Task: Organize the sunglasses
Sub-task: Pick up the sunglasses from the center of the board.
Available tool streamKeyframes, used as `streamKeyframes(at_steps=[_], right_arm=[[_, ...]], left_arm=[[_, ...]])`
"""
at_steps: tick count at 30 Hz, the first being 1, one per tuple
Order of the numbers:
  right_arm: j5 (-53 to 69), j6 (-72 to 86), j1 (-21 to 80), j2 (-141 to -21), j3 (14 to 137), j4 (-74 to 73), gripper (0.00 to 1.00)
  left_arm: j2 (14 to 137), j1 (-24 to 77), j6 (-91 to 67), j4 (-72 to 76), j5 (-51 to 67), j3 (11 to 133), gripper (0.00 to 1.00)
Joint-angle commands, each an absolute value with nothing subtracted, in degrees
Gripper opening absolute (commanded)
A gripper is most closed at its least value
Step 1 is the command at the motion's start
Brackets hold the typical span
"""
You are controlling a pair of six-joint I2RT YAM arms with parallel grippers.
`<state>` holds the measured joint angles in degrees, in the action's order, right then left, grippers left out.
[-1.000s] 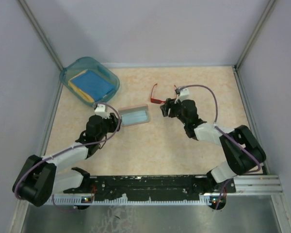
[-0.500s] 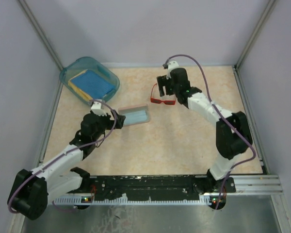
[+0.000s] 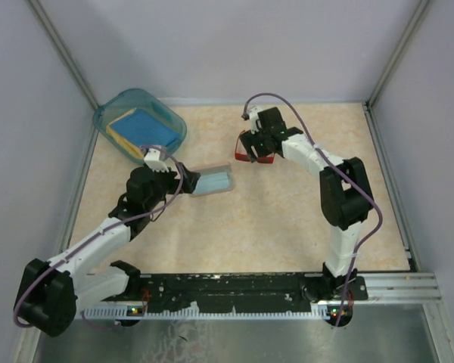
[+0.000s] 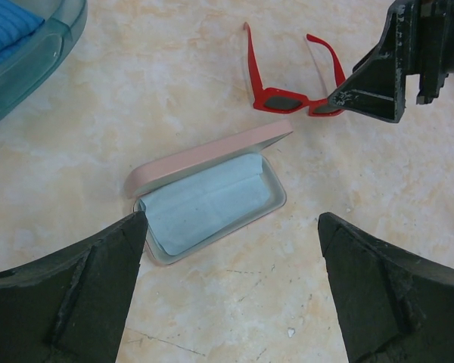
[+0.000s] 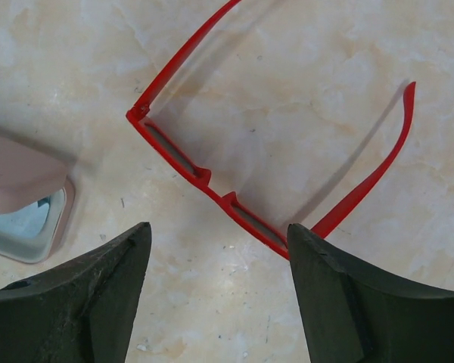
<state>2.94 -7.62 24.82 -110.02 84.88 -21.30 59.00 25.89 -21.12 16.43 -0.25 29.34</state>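
Now, with right end effector [image 5: 218, 234] released over the sunglasses [image 4: 281, 100], unfolded on the tabletop [image 4: 174, 76] just beside the open case [image 4: 212, 155]: lower squarely onto the frame front, clench gently, spare the thin temples. Left end effector [image 4: 231, 223] released too.

Sunglasses [image 4: 284, 100] lie right of the case [image 4: 204, 156]; tub [image 3: 175, 125], seemingly holding cloths [image 3: 144, 129], sits behind-left.

Arms [image 3: 91, 246] white-black — purple cables [image 3: 268, 94]; fingers [image 4: 76, 302] black

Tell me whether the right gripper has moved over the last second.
Yes. The right gripper moved toward the far wall, and now hangs over the sunglasses.
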Motion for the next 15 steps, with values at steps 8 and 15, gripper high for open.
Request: streamKeyframes(at_steps=[8, 15], right_arm=[[5.63, -10.37, 24.43, -113.96, 88.81, -21.46, 0.69], [5.54, -10.76, 24.35, -115.6, 89.86, -21.27, 0.69]], left_arm=[[61.95, 25.7, -20.33, 16.55, 1.01, 31.33, 1.0], [62.66, 25.71, -20.22, 16.35, 0.92, 31.46, 1.0]])
